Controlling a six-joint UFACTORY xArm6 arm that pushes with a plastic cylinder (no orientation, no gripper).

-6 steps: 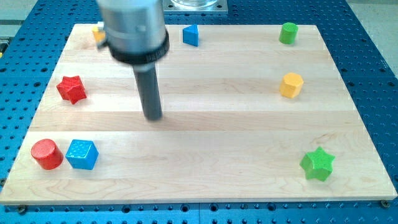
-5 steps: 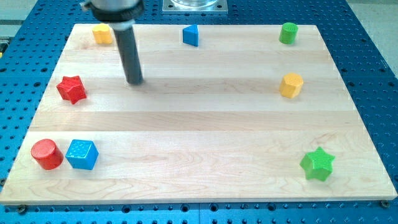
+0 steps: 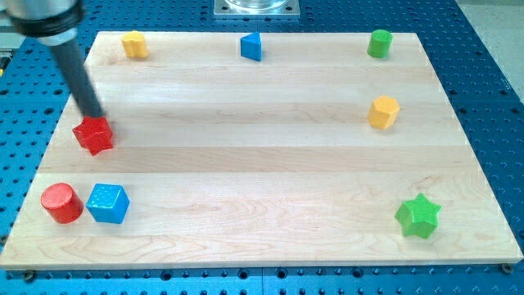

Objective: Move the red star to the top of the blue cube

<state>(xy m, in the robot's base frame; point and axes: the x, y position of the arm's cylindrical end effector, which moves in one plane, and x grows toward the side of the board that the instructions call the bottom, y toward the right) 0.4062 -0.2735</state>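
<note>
Wooden board; my tip touches red star above blue cube; gripperless tool.

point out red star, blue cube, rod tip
red star (image 3: 93, 135), camera view, top face centre
blue cube (image 3: 107, 202), camera view, top face
my tip (image 3: 96, 117), camera view, rod's very end, at the star's top edge

Dark straight rod, grey collar.
</note>
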